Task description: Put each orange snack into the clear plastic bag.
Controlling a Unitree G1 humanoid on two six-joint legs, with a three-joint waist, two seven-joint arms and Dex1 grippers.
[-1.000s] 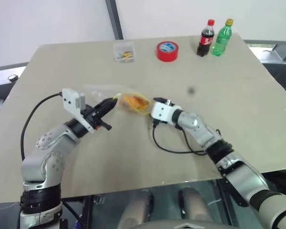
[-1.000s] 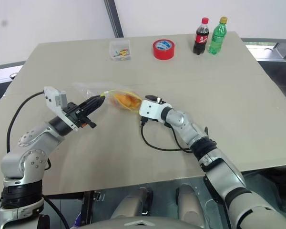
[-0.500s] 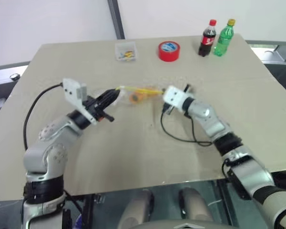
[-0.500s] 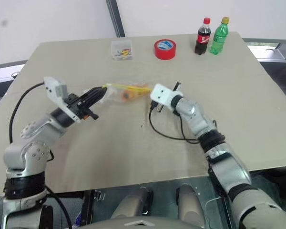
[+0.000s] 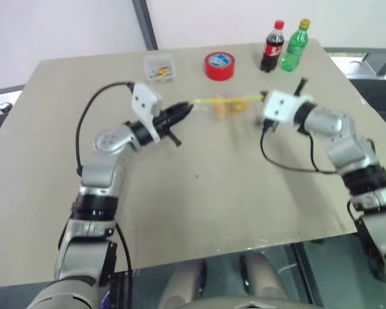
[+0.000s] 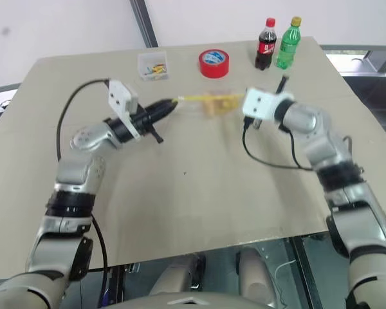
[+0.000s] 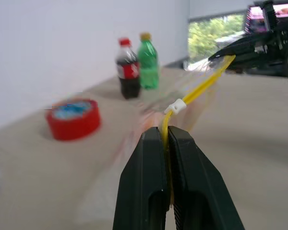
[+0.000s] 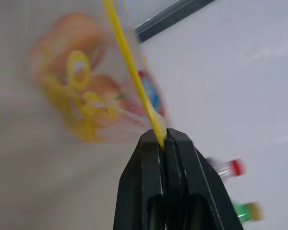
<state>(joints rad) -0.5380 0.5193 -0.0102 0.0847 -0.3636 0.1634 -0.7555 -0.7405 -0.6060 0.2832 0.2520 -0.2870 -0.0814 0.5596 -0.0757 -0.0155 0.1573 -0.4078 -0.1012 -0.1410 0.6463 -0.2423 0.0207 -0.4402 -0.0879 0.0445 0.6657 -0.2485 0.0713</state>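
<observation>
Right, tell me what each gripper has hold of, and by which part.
Both hold the clear plastic bag by its yellow seal strip: the left gripper pinches one end, the right gripper the other.

Clear plastic bag [image 5: 228,106] with yellow seal strip, orange snacks [image 8: 81,62], red tape roll [image 5: 219,65], black fingers [image 7: 149,187]

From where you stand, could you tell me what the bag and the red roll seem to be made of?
The clear plastic bag looks like thin, glossy transparent film: the orange snacks show through it, and a yellow seal strip runs along its top edge, probably a plastic zip. The red tape roll looks like wound adhesive tape with a smooth, slightly shiny side and a blue-and-white core label, though its exact material is unclear.
</observation>
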